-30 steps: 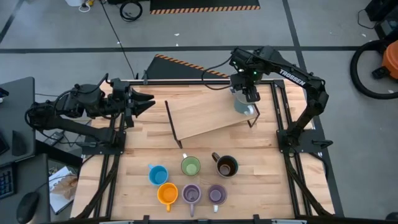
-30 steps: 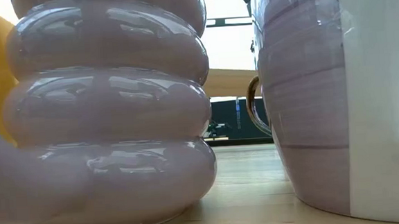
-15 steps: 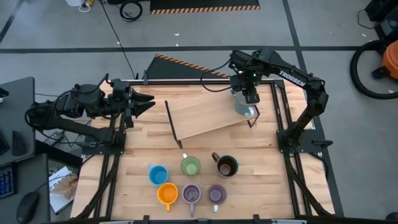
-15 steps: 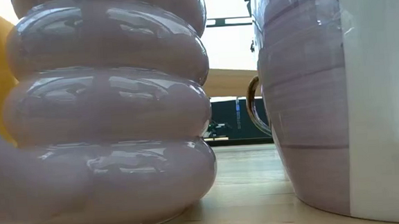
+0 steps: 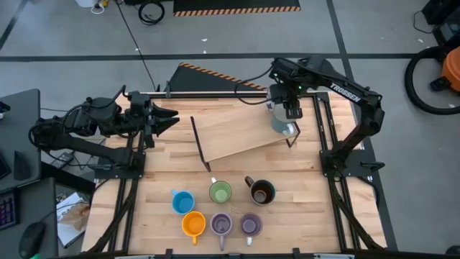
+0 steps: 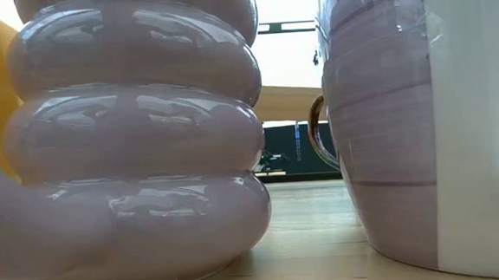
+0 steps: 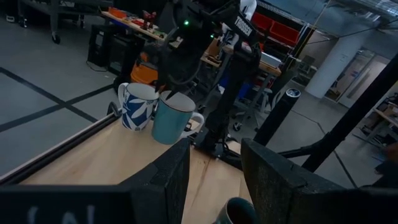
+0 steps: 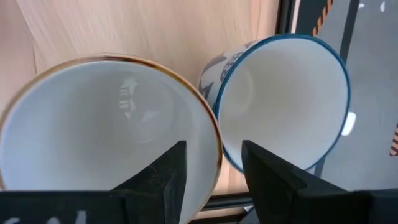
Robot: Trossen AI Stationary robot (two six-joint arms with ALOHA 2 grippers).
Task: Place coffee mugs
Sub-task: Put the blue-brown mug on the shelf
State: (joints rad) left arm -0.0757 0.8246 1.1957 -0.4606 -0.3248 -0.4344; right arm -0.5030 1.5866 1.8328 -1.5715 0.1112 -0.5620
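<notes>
1. Wooden table [image 5: 302,216] carries a raised shelf board [image 5: 241,133]; six mugs sit in a cluster near the front edge: blue mug [image 5: 182,201], green mug [image 5: 220,191], dark brown mug [image 5: 261,191], orange mug [image 5: 193,224], two purple mugs [image 5: 221,225].
2. Two more stand touching on the shelf's right end: pale teal mug [image 7: 173,118] and white blue-patterned mug [image 7: 135,106].
3. Right gripper [image 5: 289,109] hovers over the pair, fingers apart and empty, straddling the teal mug's rim [image 8: 214,134].
4. Left gripper [image 5: 167,119] waits at the table's left edge, fingers apart.
5. Judgement: lift straight up so neither finger drags a rim, then go for the front cluster.

Shelf [image 5: 241,133]: I see two mugs [image 7: 160,113] touching at its right end, right gripper [image 5: 291,111] above; the rest lies bare. Six mugs [image 5: 219,206] crowd the front table [image 5: 302,208].
</notes>
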